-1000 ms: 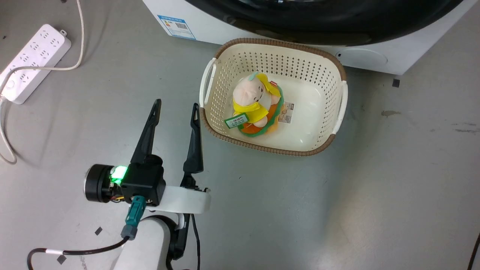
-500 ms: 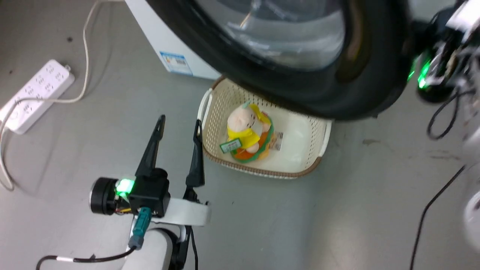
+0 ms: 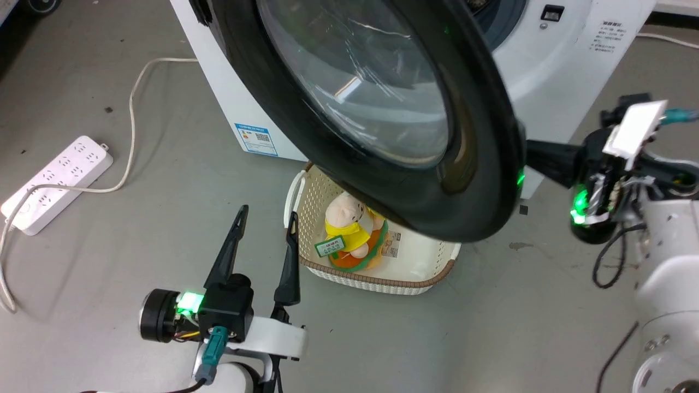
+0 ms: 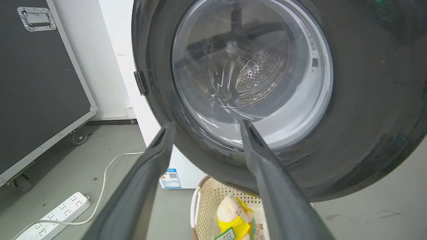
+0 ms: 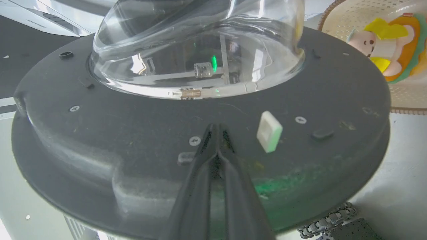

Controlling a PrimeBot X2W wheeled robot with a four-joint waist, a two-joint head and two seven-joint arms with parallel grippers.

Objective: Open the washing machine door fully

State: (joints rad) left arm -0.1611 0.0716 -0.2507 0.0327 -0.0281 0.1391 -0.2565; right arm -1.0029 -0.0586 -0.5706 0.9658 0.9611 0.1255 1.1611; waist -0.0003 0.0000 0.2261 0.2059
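Door: washing machine door [image 3: 382, 109] swung part-way out from the washing machine [image 3: 551, 71], hanging over the basket [image 3: 377, 281] and its toy [image 3: 349, 229].
Right gripper [image 5: 217, 133]: fingers pinched together, holding nothing, tips pressed on the door's dark inner face.
Left gripper [image 3: 268, 215]: spread wide, empty, raised in front of the door.
Main risk: tips probably sliding across the smooth plastic with no grip to hold contact, leaving the door half open.
Second risk: rim possibly knocking the left gripper on a wider swing.

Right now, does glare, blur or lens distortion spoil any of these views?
Head view: sharp, with pale reflections streaking the glass of the washing machine door. Left wrist view: wide-angle lens bows the door rim; left pincer looms oversized. Right wrist view: bright highlights on the glass bowl, green glow beside the right pincer.
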